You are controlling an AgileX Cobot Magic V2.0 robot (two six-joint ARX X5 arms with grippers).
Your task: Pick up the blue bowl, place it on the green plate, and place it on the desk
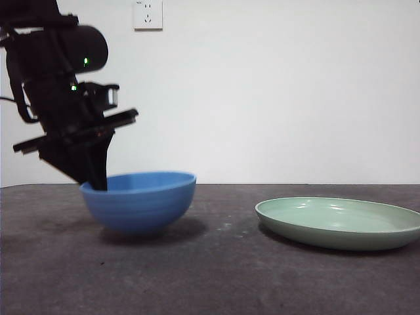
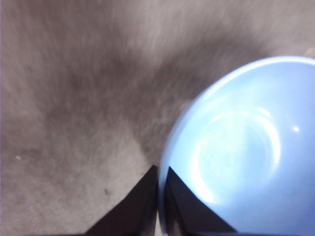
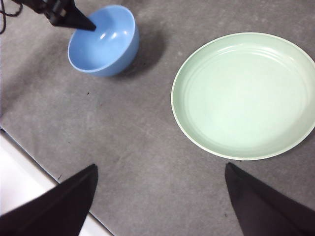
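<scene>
The blue bowl [image 1: 141,203] is being lifted off the desk [image 1: 210,275] at the left, its rim slightly tilted. My left gripper [image 1: 98,178] comes down from the upper left and is shut on the bowl's near-left rim, one jaw inside and one outside; the left wrist view shows the rim pinched between them [image 2: 161,181] beside the bowl [image 2: 246,147]. To the right lies the green plate [image 1: 341,223], with nothing on it. My right gripper [image 3: 160,196] hangs open high above the desk [image 3: 123,132], apart from the bowl [image 3: 103,42] and the plate [image 3: 246,93].
A white wall with a socket [image 1: 147,14] stands behind the desk. The desk's edge [image 3: 29,157] and a white strip beyond it show near the right arm. Bare desk separates bowl and plate.
</scene>
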